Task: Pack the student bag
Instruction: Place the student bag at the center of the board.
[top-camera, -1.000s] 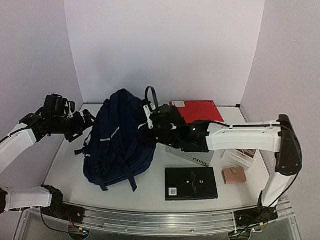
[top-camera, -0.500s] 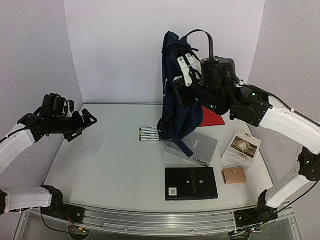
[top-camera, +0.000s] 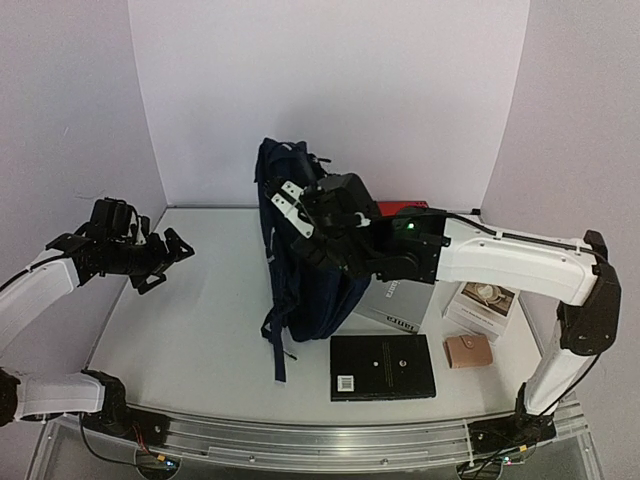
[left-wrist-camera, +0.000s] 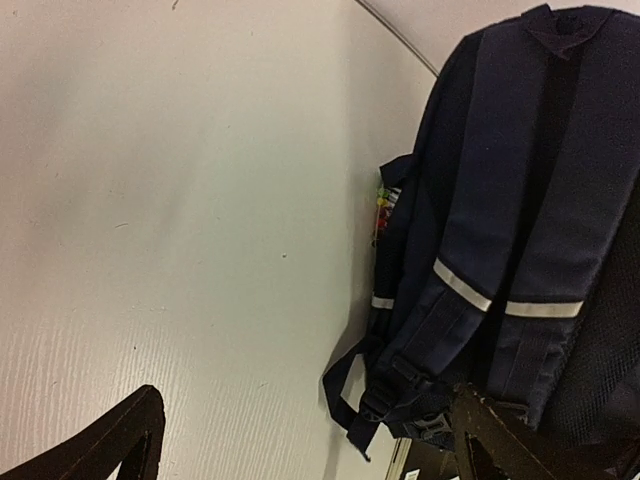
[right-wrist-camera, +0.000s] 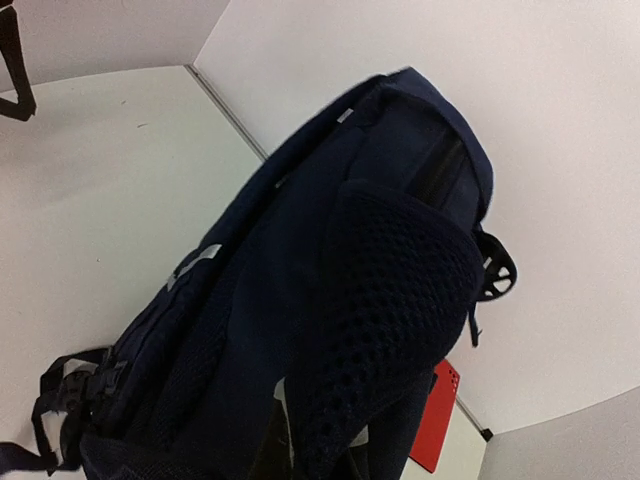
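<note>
- Navy fabric backpack (top-camera: 305, 300) stands upright near the middle of the surface (top-camera: 190, 330). Its bottom rests on the surface and its straps hang down toward the near edge.
- My right end effector (top-camera: 298, 212) is closed on the upper part of the backpack. Which exact piece of fabric it pinches, I cannot tell.
- My left end effector (top-camera: 160, 255) hovers at the left side, well apart from the backpack. Its jaws are wide open and nothing is between them.
- From the left wrist camera I see the strap side of the backpack, with thin white stripes across the straps.
- Black book (top-camera: 382, 367) lies flat near the front edge, just to the right of the hanging straps.
- Grey book (top-camera: 398, 305) lies beside the backpack, partly under my right arm.
- Small white box (top-camera: 483, 303) and a tan wallet (top-camera: 468, 351) are near the right side, the wallet closer to the front.
- Red flat thing (top-camera: 400, 208) lies by the back wall, mostly hidden behind the arm.
</note>
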